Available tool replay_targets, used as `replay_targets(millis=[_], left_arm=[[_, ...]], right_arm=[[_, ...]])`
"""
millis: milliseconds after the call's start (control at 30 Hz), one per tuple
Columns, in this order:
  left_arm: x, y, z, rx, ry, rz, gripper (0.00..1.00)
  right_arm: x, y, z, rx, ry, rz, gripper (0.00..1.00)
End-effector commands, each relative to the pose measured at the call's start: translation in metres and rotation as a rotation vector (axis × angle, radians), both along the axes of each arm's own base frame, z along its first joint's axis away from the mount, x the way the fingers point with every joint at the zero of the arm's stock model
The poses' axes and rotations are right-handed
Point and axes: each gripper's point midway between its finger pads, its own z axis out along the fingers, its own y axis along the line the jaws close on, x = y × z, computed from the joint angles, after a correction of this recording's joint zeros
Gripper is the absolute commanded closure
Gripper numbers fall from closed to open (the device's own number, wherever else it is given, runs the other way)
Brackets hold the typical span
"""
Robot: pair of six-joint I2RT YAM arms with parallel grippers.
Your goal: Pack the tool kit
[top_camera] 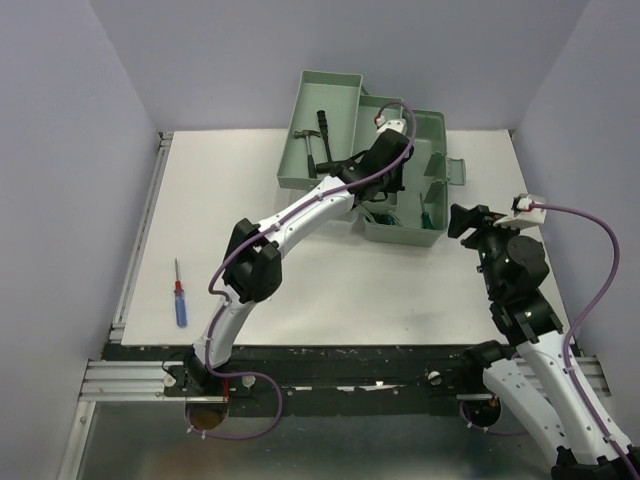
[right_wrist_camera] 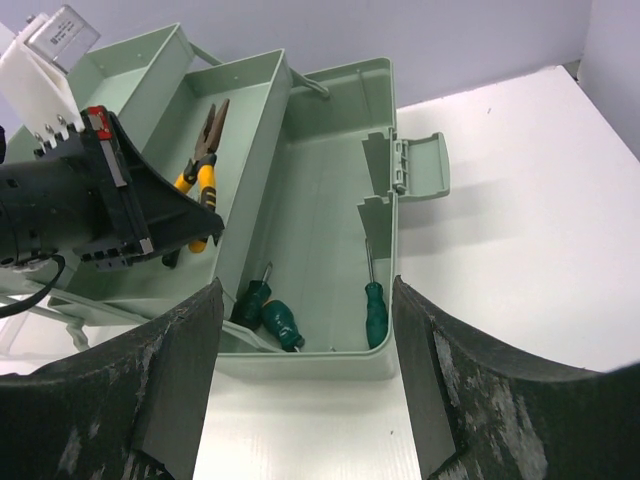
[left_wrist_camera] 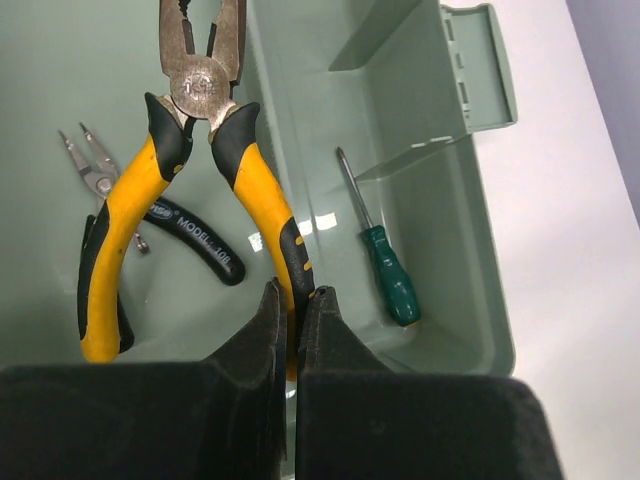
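Observation:
The pale green toolbox [top_camera: 441, 128] stands open at the back of the table, its tiered tray swung out to the left. My left gripper [left_wrist_camera: 297, 300] reaches into the tray and is shut on one handle of the yellow-handled pliers [left_wrist_camera: 255, 185]. I cannot tell whether the pliers rest on the tray floor. Small black-handled pliers [left_wrist_camera: 195, 235] lie beside them. A green screwdriver [left_wrist_camera: 390, 275] lies in the box's deep part. A hammer [top_camera: 325, 140] lies in the far left tray. My right gripper [right_wrist_camera: 305, 285] is open and empty just in front of the box [right_wrist_camera: 300, 365].
A blue-handled screwdriver [top_camera: 180, 300] lies on the white table at the left. Two more green screwdrivers [right_wrist_camera: 270, 318] lie in the box's bottom. The box's latch [right_wrist_camera: 425, 165] sticks out on its right side. Purple walls surround the table.

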Motion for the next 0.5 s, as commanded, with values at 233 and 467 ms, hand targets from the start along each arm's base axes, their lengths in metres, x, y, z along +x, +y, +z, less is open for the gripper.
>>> replay_targets(millis=[233, 467], left_arm=[[0.013, 0.015, 0.018, -0.012, -0.056, 0.061, 0.56], [0.006, -0.003, 0.049, -0.052, -0.144, -0.087, 0.34]], right_arm=[[-0.001, -0.004, -0.008, 0.008, 0.027, -0.02, 0.25], [-0.001, -0.003, -0.007, 0.009, 0.026, -0.016, 0.25]])
